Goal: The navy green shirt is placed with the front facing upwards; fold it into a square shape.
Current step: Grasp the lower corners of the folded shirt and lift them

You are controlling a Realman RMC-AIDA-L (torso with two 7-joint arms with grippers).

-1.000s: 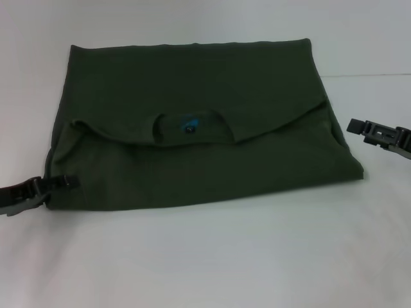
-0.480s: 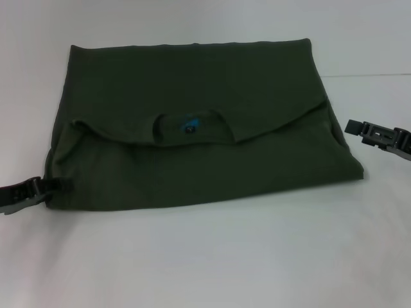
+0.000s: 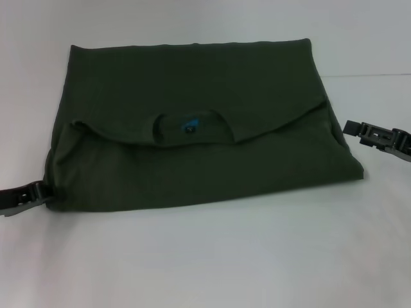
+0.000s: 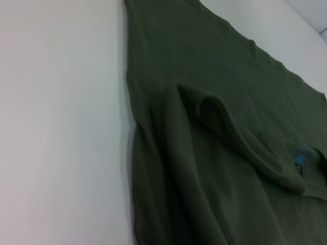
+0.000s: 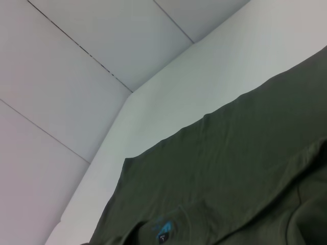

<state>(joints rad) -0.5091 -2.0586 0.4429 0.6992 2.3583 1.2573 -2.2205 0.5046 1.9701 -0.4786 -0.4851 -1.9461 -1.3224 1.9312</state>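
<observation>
You're folding the shirt crosswise: left gripper at its corner, right gripper beside it, jaws' state unclear, so grab all layers.

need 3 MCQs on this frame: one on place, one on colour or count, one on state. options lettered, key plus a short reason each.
1. Where is the left hand?
A. at the shirt's near-left corner
B. on the collar
C. above the far edge

2. What colour is the label inside the collar?
A. red
B. blue
C. yellow

3. What state is the navy green shirt in?
A. spread flat, sleeves out
B. folded, collar showing mid-front
C. bunched in a heap

Key:
1 A, the left hand sits at the near-left corner of the navy green shirt; the right hand is off its right edge.
2 B, the label inside the collar is blue.
3 B, folded, collar visible.
</observation>
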